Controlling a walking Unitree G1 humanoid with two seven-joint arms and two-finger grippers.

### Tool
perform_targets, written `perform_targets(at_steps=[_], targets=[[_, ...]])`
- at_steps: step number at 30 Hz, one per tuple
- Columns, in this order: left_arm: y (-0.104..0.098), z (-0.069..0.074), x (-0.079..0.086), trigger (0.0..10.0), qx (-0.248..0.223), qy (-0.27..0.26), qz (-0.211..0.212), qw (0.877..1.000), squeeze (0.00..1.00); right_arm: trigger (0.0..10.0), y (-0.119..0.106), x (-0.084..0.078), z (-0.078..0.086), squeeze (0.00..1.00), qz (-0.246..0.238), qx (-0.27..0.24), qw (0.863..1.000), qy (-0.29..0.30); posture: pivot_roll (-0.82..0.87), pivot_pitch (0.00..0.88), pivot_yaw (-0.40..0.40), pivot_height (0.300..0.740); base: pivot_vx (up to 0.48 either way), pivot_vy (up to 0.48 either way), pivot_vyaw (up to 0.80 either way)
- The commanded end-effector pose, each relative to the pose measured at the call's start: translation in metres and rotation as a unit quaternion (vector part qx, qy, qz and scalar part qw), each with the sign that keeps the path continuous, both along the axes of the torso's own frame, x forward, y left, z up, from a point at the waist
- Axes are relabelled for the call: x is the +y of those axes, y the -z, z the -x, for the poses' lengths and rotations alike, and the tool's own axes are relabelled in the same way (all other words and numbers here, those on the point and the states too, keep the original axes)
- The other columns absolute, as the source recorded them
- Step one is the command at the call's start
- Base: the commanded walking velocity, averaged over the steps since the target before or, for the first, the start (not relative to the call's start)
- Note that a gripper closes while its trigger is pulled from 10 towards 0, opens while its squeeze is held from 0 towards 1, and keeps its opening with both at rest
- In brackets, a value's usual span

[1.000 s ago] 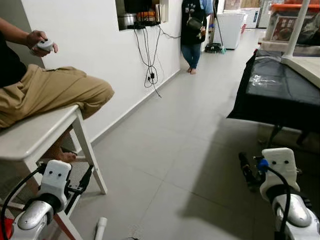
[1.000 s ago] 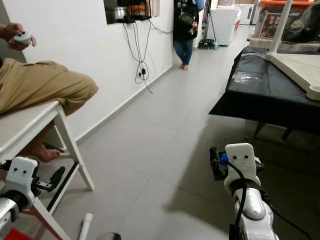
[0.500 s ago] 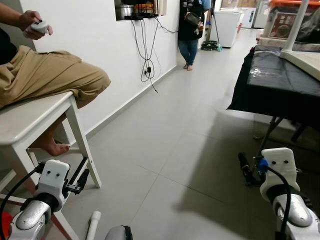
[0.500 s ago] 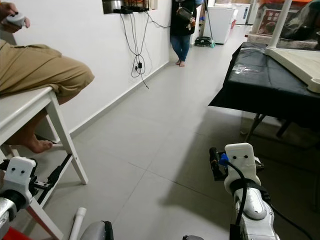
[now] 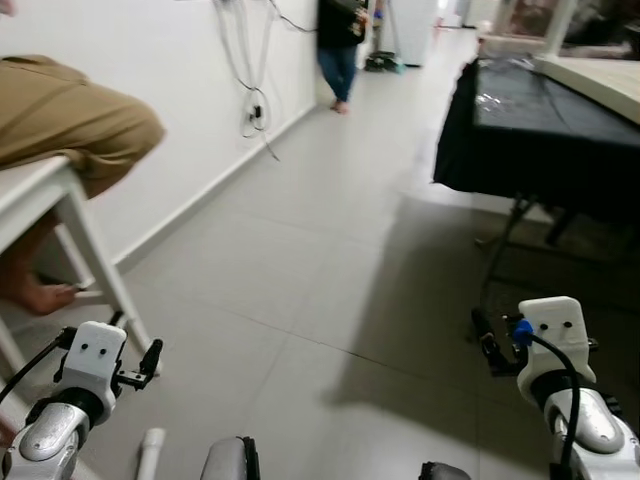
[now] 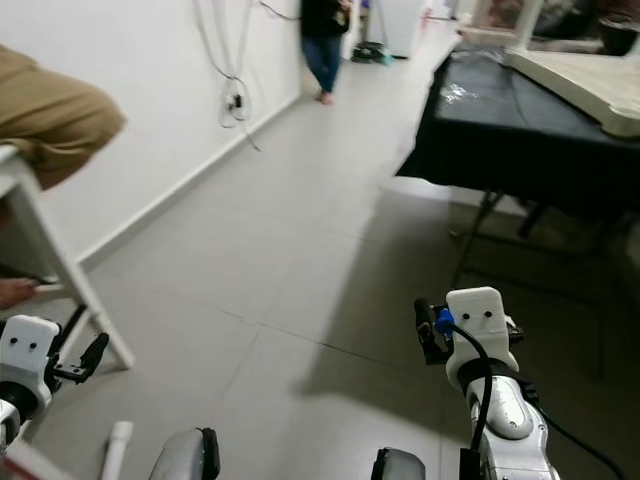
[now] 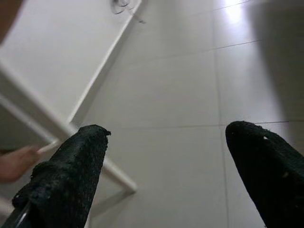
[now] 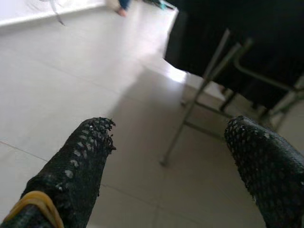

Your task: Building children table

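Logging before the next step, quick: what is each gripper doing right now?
Left gripper: jaws open, holding nothing, above the tiled floor.
Right gripper: jaws open, holding nothing.

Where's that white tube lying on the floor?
In the head views, the white tube lies on the grey floor at the robot's left, just below its left hand.

- Home hallway, long and narrow, with pale grey floor tiles [image 5: 300, 250] running toward a further room.
- White plastered wall [image 5: 170, 90] with loose cables [image 5: 250, 90] hanging to a low socket.
- Folding table under a black cloth [image 6: 520, 130] along one side.
- Barefoot person [image 5: 335, 45] standing far down; another seated on a white stool [image 5: 40, 200].
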State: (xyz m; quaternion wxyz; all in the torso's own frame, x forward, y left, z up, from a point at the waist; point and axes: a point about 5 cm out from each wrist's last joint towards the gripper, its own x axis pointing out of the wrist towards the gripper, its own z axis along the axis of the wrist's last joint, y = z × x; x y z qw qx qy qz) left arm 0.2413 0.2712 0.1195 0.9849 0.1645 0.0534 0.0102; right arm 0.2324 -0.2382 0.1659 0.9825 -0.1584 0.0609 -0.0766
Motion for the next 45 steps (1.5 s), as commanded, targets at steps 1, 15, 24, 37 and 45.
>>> perform_targets(at_steps=[1, 15, 24, 37, 45], targets=[[-0.001, 0.002, 0.009, 10.0, 0.001, -0.016, -0.012, 1.000, 0.00, 10.0, 0.001, -0.002, 0.001, 0.00, -0.001, 0.009, 1.000, -0.003, -0.03, 0.036, -0.032, 0.470, 0.000, 0.000, 0.00], [0.015, 0.018, 0.027, 10.0, 0.025, -0.077, -0.025, 0.996, 0.00, 10.0, 0.002, 0.005, -0.003, 0.00, -0.006, 0.022, 0.999, -0.031, -0.02, 0.042, -0.047, 0.400, 0.000, 0.000, 0.00], [0.020, 0.018, 0.051, 10.0, 0.038, -0.121, -0.038, 0.991, 0.00, 10.0, 0.002, 0.007, -0.005, 0.00, -0.011, 0.022, 0.999, -0.034, -0.01, 0.040, -0.044, 0.360, 0.000, 0.000, 0.00], [0.017, 0.015, 0.055, 10.0, 0.033, -0.125, -0.041, 0.991, 0.00, 10.0, 0.002, 0.008, -0.004, 0.00, -0.016, 0.027, 0.999, -0.039, -0.02, 0.049, -0.047, 0.310, 0.000, 0.000, 0.00], [0.023, 0.017, 0.055, 10.0, 0.038, -0.126, -0.041, 0.990, 0.00, 10.0, 0.004, 0.013, -0.008, 0.00, -0.023, 0.030, 0.998, -0.049, -0.01, 0.043, -0.046, 0.300, 0.000, 0.000, 0.00]])
